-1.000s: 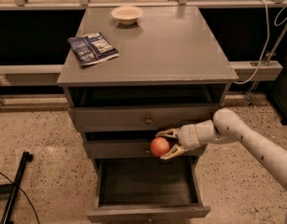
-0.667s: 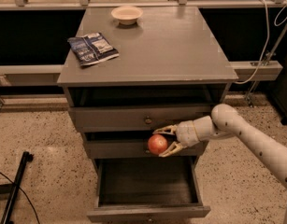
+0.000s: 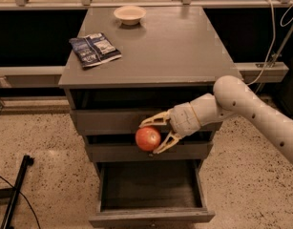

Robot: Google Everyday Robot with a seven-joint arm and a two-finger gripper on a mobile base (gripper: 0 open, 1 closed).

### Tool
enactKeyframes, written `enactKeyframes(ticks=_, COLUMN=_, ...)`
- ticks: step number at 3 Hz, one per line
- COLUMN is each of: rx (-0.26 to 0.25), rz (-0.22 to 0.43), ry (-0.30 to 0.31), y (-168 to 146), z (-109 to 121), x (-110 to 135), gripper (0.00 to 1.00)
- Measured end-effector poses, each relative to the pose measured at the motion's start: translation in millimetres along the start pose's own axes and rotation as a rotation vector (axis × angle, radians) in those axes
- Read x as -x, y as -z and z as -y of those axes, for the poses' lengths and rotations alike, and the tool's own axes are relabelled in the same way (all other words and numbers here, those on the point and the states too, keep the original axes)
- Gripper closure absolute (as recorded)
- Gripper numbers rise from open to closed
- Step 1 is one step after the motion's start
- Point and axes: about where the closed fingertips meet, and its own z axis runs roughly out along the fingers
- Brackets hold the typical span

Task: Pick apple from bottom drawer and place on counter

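The red apple [image 3: 147, 139] with an orange blush sits between the cream fingers of my gripper [image 3: 153, 137], which is shut on it. The gripper holds it in the air in front of the middle drawer, above the bottom drawer [image 3: 151, 192]. The bottom drawer is pulled out and its dark grey inside shows nothing in it. The white arm reaches in from the right. The grey counter [image 3: 170, 46] lies above the gripper, on top of the cabinet.
A cream bowl [image 3: 130, 15] stands at the back of the counter. A dark blue snack bag [image 3: 94, 48] lies at its left. A metal rail runs behind the cabinet. A black stand leg [image 3: 15, 194] lies on the speckled floor at the left.
The gripper has moved slightly up and to the left with the apple in it. The drawer, bowl and bag have not moved.
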Motion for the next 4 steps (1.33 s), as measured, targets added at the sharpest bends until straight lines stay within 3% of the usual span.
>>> enactKeyframes(ticks=1, rx=0.007, rz=-0.083, ry=0.153, y=20, z=57, x=70, gripper=1.00)
enactKeyframes(ticks=2, rx=-0.069, rz=-0.201, ry=0.110, y=53, z=115, x=94, gripper=1.00)
enactKeyframes(ticks=3, rx=-0.085, rz=-0.260, ry=-0.008, y=86, z=160, x=92, gripper=1.00)
enactKeyframes(ticks=4, rx=-0.114, rz=-0.292, ry=-0.074, y=109, z=182, x=84, gripper=1.00)
